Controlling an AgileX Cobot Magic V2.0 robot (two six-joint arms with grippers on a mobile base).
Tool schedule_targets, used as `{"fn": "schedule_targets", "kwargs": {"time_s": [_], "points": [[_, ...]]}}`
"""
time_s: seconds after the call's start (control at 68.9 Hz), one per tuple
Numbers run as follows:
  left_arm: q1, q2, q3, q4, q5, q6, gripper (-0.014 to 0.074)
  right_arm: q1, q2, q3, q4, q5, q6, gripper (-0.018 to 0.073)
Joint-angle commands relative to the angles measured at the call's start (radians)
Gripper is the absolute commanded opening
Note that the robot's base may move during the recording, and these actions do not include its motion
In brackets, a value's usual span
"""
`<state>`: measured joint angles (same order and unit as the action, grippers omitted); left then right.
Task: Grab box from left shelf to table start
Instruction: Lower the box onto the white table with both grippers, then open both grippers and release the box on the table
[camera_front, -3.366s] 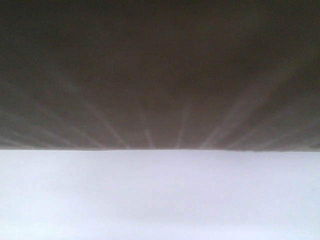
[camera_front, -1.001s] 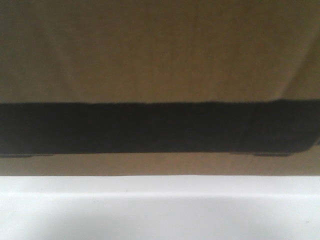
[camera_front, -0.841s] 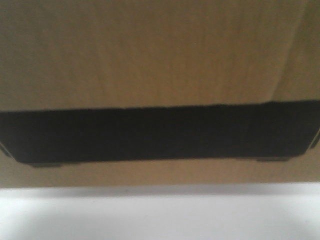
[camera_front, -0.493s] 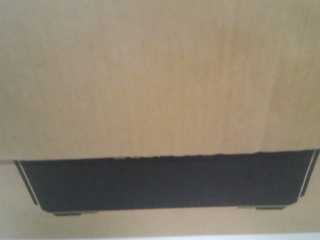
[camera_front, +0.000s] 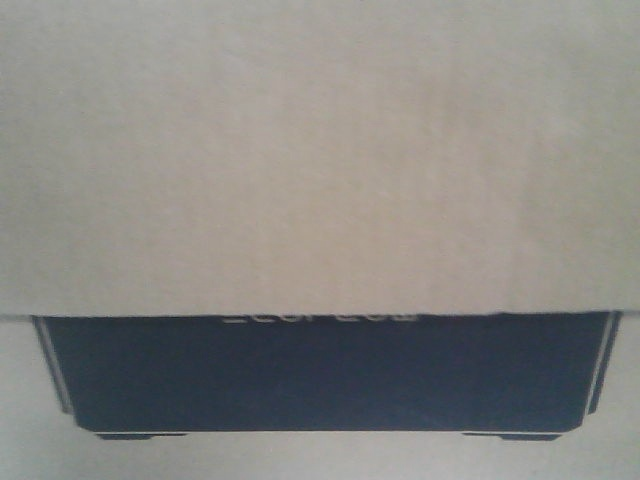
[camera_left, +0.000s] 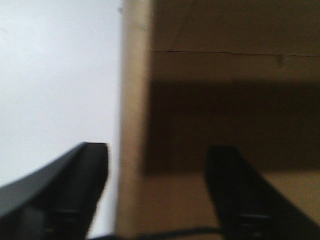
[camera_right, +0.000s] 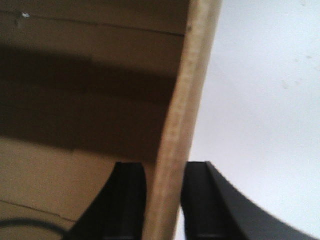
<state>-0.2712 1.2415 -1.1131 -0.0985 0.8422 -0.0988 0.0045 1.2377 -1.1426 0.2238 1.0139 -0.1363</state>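
Note:
The box's plain tan cardboard (camera_front: 320, 150) fills the upper two thirds of the front view. In the left wrist view my left gripper (camera_left: 157, 167) is open and straddles the box's upright wall edge (camera_left: 134, 100), one finger outside and one inside. My right gripper (camera_right: 166, 192) is shut on the box's other wall edge (camera_right: 182, 115), with the fingers (camera_right: 131, 192) pressed close on both sides. Outside each wall lies the white table (camera_left: 55, 75) (camera_right: 260, 100). The left shelf is out of view.
Below the tan face, a cardboard front carries a dark navy panel (camera_front: 320, 375) with pale lettering partly covered at its top. The box's shadowed inside (camera_left: 230, 115) shows in both wrist views.
In the front view the cardboard has grown to fill the frame. The white strip at the bottom has gone, the navy panel has slid lower, and its lettering now peeks out.

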Motion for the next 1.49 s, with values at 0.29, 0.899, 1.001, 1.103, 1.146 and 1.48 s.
{"fn": "schedule_targets", "kwargs": {"time_s": [0.29, 0.899, 1.001, 1.103, 1.146, 1.48], "points": [[-0.008, -0.025, -0.041, -0.046, -0.013, -0.004, 0.0489, 0.004, -0.044, -0.042, -0.059, -0.033, -0.003, 0.0634], [-0.008, -0.388, -0.157, 0.099, 0.150, -0.004, 0.0207, 0.004, -0.362, -0.098, -0.059, 0.073, 0.015, 0.0238], [-0.008, -0.519, -0.077, 0.144, 0.144, -0.004, 0.0052, 0.004, -0.478, -0.031, -0.060, 0.024, 0.015, 0.0044], [-0.008, -0.637, 0.024, 0.170, 0.118, -0.004, -0.0090, 0.004, -0.596, 0.072, -0.060, -0.033, 0.015, 0.0057], [-0.008, -0.700, 0.087, 0.187, 0.086, -0.004, -0.0096, 0.004, -0.659, 0.137, -0.060, -0.066, 0.015, 0.0057], [-0.008, -1.035, 0.512, 0.254, -0.239, -0.004, -0.0099, 0.004, -1.021, 0.557, -0.061, -0.373, 0.001, 0.0057]]}}
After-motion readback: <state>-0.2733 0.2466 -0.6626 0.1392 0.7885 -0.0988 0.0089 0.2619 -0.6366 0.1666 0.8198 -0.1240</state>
